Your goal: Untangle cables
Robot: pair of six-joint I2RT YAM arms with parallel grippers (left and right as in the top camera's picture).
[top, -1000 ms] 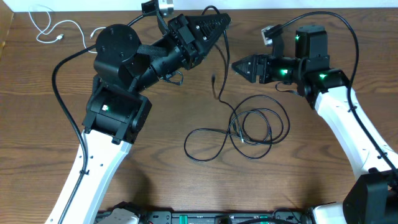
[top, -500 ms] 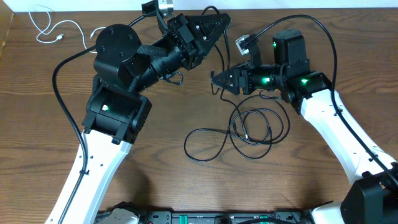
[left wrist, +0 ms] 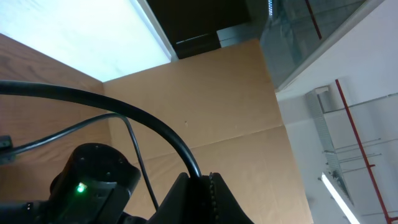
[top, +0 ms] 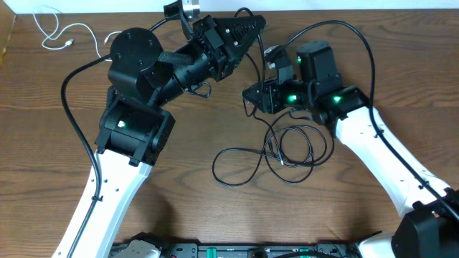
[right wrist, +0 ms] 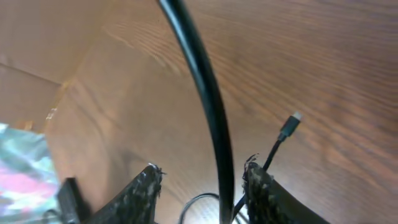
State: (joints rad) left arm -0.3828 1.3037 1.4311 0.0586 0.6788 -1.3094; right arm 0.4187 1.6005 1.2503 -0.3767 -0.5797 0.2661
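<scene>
Far left, the white cable (top: pixel 61 36) lies apart. One black cable lies looped mid-table; the left gripper (top: pixel 254 25) pinches it, and the right gripper (top: pixel 247 94), jaws parted, straddles it.

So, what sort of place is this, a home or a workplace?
Probably a robotics lab, not a home. A left arm and a right arm stand at a wooden table with a loose black cable, and the left wrist view shows a ceiling strip light.
</scene>
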